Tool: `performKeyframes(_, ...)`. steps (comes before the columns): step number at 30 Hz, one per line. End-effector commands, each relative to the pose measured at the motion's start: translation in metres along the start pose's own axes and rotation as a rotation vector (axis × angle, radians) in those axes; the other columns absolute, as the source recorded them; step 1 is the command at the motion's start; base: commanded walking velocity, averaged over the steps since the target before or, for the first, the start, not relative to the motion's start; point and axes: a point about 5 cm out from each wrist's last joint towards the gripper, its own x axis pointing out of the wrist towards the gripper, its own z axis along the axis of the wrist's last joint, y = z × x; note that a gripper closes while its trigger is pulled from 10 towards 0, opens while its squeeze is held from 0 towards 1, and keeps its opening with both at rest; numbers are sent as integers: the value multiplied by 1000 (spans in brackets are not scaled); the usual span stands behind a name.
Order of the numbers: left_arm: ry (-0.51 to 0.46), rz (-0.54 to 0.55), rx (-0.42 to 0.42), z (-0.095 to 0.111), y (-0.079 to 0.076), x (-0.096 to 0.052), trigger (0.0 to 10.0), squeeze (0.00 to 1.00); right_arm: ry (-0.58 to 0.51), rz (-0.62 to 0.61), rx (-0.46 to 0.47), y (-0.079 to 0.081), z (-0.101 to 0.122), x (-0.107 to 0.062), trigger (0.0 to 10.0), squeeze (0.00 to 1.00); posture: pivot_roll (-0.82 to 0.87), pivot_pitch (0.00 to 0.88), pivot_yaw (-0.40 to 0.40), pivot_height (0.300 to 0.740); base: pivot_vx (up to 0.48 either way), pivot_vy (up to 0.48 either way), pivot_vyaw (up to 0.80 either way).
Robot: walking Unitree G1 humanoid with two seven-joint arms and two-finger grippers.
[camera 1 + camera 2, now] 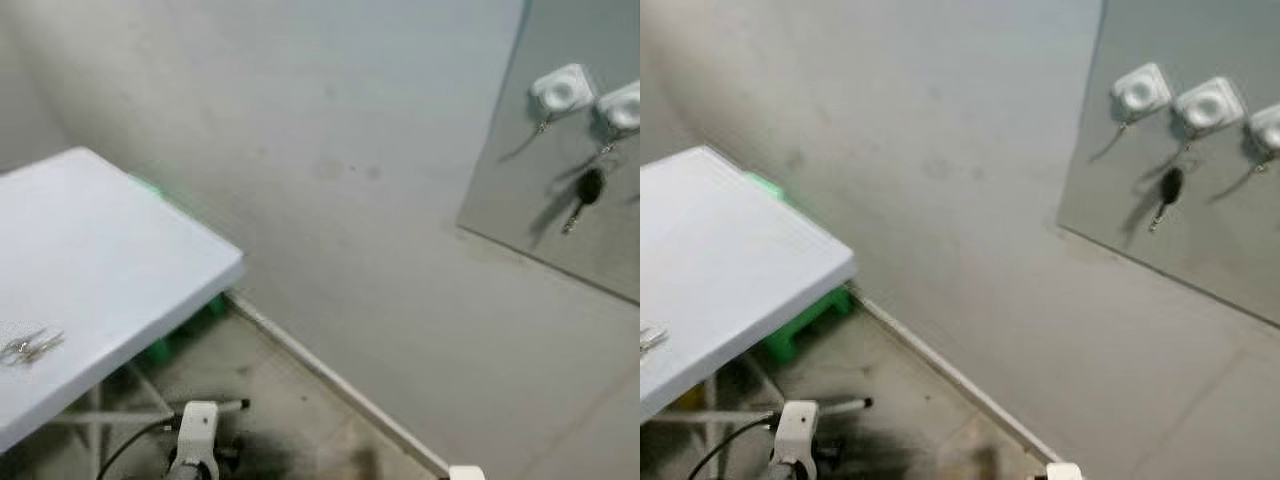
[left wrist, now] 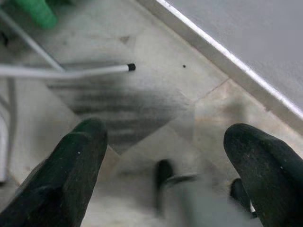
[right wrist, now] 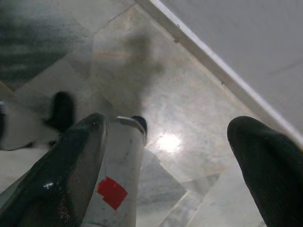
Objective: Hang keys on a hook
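Blurred keys (image 1: 30, 346), table-edge (image 1: 150, 330) cropped

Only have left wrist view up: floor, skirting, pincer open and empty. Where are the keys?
Observer: A bunch of keys lies on the white table, on the robot's left.
Operator: Hooks?
Observer: Three white hooks on a grey wall panel, up to the right. A black key already hangs from the middle hook; the left hook looks free.
Operator: Right arm?
Observer: The right pincer is open and empty, pointing at the floor.
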Motion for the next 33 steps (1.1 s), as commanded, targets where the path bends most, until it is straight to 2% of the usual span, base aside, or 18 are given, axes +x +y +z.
performKeyframes(1, -6, 17, 15, 4, 7, 0, 10000, 0, 16, 2, 1, 3, -3, 0, 10000, 0, -17, 0, 31, 740, 0, 0, 800)
performKeyframes(11, -7, 23, 4, 4, 8, 0, 10000, 0, 38, -2, 1, 2, -10, -2, 10000, 0, -14, 0, 30, 740, 0, 0, 800)
performKeyframes(33, -5, 32, -16, 4, 8, 0, 10000, 0, 43, -4, 15, 3, -10, -1, 10000, 0, -12, 0, 28, 740, 0, 0, 800)
